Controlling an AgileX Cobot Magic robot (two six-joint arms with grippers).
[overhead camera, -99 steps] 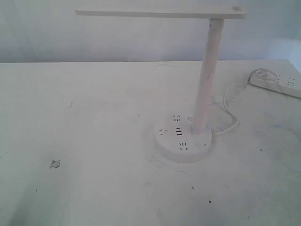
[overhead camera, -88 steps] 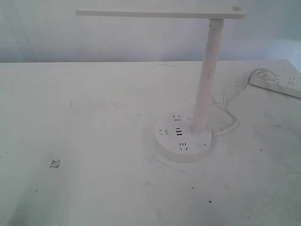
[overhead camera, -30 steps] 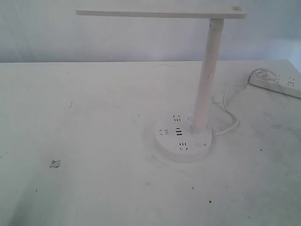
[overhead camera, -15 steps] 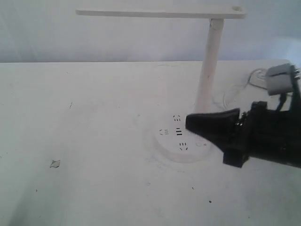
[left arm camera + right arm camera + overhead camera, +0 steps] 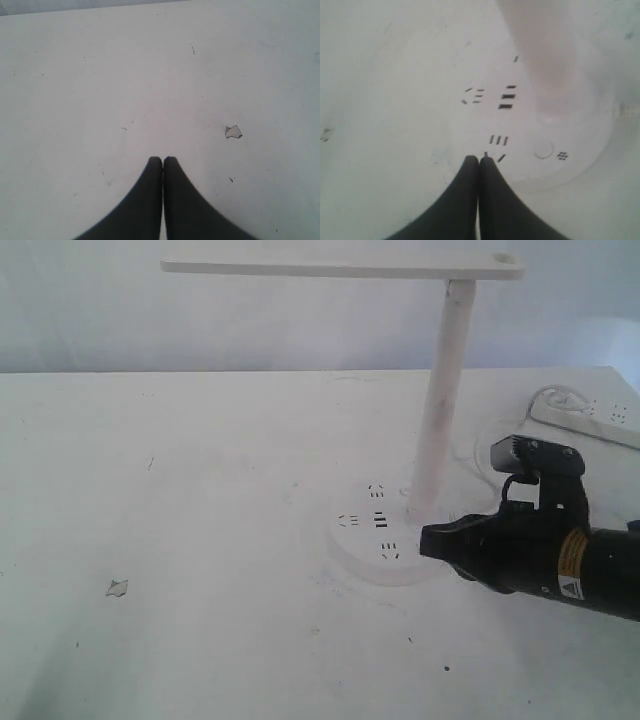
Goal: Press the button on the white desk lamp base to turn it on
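Right end effector, fingers pressed together and empty, hovers at the white desk lamp base rim on the counter, just beside the button, not touching it; whether the lamp is lit, I cannot tell

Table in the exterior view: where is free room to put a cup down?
Free: the wide table left of the white desk lamp base, save one small scrap. Crowded: the right, with right gripper, cable and power strip.
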